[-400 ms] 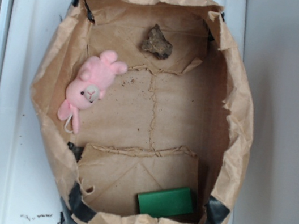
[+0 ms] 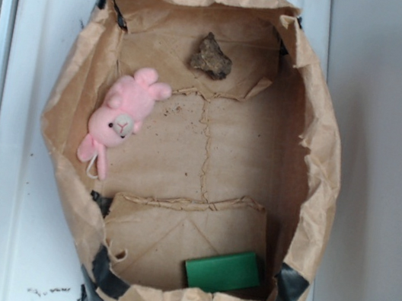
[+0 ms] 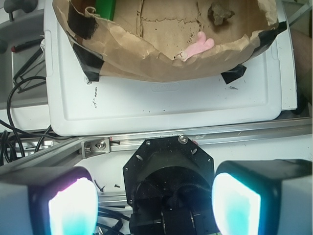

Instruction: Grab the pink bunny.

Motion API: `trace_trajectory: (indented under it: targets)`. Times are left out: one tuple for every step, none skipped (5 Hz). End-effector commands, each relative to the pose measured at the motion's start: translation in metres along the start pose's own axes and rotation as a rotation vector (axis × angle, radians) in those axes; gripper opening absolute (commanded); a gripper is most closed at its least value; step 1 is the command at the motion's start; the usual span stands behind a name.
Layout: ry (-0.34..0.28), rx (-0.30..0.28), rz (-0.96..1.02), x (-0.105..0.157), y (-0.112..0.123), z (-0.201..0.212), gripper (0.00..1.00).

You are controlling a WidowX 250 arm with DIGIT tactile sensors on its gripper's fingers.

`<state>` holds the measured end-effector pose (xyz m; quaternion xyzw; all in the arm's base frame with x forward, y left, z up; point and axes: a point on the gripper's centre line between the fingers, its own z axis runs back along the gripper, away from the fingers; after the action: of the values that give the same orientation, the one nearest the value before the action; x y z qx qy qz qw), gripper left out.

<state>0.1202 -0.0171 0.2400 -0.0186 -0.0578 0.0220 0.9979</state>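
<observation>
Bunny (image 2: 119,123) inside the paper bag (image 2: 317,185), against the left wall as the exterior view shows it, partly propped on the sloping paper. Ears down toward the near end, pale face turned to the camera, thin white loop (image 2: 93,169) trailing by the ears. In the wrist view, only the pink feet and part of the body above the bag rim. Brown lump (image 2: 211,55) well apart at the far end; green block (image 2: 223,270) well apart in the near corner. Nothing touching the bunny but the bag.

End effector (image 3: 156,200) absent from the exterior view; in the wrist view, spread wide, holding nothing, two pale pads (image 3: 71,208) at the bottom corners, outside the bag on the white surface (image 3: 161,105) side.

Handling, judged: plush, very light, soft and squashy, no risk of damage from a firm squeeze. Likely to deform and slip if pinched at an ear or the loop. Best hold across the round body or head, where the stuffing is thickest. Fuzzy cloth, so decent friction. Main hazards: thin crumpled bag wall just beside it, easy to catch along with the toy; light bag apt to shift if nudged. Approach from the bag's open middle rather than over the wall.
</observation>
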Motion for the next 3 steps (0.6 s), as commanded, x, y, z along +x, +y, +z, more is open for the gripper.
trace_trajectory:
  targets:
    - [-0.153, 0.015, 0.036, 0.095, -0.007, -0.047, 1.00]
    - [-0.176, 0.024, 0.066, 0.132, 0.006, -0.060, 1.00]
    - [-0.162, 0.060, 0.175, 0.150, 0.035, -0.081, 1.00]
